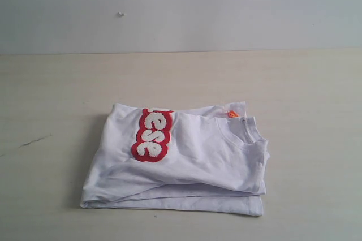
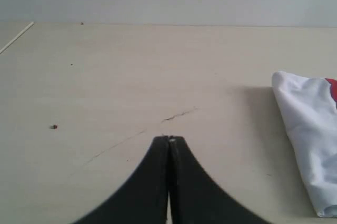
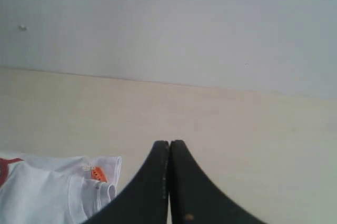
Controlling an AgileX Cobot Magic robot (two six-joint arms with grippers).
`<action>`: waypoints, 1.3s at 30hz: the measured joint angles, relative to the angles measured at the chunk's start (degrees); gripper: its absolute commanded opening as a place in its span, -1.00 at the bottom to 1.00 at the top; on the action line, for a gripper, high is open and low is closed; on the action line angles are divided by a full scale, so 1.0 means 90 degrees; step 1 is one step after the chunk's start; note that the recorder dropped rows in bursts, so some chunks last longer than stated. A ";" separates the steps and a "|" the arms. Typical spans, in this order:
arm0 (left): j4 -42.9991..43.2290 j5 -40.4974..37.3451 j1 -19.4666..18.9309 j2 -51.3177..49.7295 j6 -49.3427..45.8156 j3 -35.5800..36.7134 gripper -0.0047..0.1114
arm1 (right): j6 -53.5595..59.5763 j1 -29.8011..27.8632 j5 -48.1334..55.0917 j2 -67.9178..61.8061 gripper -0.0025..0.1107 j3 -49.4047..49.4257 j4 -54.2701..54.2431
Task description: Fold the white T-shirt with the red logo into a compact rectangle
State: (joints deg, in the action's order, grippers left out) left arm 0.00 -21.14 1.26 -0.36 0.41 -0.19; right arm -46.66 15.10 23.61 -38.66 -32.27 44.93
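1. The white T-shirt [image 1: 186,162] lies folded into a roughly rectangular stack on the table [image 1: 317,94], in the near middle of your exterior view. Layered edges show along its near side.
2. The red logo [image 1: 153,134] faces up on the top layer, on the stack's left half, running near to far. You can read only the white letters "ese". The rest turns under at the far fold.
3. The collar [image 1: 247,132] sits at the stack's far right corner, with the orange neck tag [image 1: 232,114] just beside it on the layer beneath.
4. Your left gripper [image 2: 169,140] has its fingers pressed tip to tip with nothing clamped, over bare table. It is well apart from the shirt, and one rounded folded edge [image 2: 308,129] shows off to the side.
5. Your right gripper [image 3: 169,143] is the same, its fingers brought flat together with no cloth between them. The shirt's collar corner [image 3: 102,190] and the tag [image 3: 97,174] lie near it but not touching.
6. Both grippers hang above the table.
7. A dark scratch [image 1: 34,140] marks the table left of the shirt. The left wrist view shows a thin crack line [image 2: 179,114] just ahead of the fingertips and a small dark speck [image 2: 53,126] further off.
8. The pale wall [image 1: 226,9] behind the table carries one small mark [image 1: 120,14].
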 measured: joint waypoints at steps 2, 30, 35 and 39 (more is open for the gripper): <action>0.0000 0.0011 0.0000 0.0000 0.0000 0.0000 -0.92 | 0.0010 -0.0207 -0.0270 0.0162 -0.96 0.0238 -0.0029; 0.0000 0.0011 0.0000 0.0000 0.0000 0.0000 -0.92 | 0.0001 -0.1865 -0.1070 0.3622 -0.96 0.2616 -0.0283; 0.0000 0.0011 0.0000 0.0000 0.0000 0.0000 -0.92 | 0.0001 -0.1865 -0.1070 0.3718 -0.96 0.2631 -0.0383; 0.0000 0.0011 0.0000 0.0000 0.0000 0.0000 -0.92 | 0.0001 -0.1865 -0.1070 0.3718 -0.96 0.2631 -0.0625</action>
State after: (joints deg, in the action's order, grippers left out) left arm 0.00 -21.04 1.26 -0.36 0.41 -0.19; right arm -46.65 -1.68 13.98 -5.20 -8.59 39.30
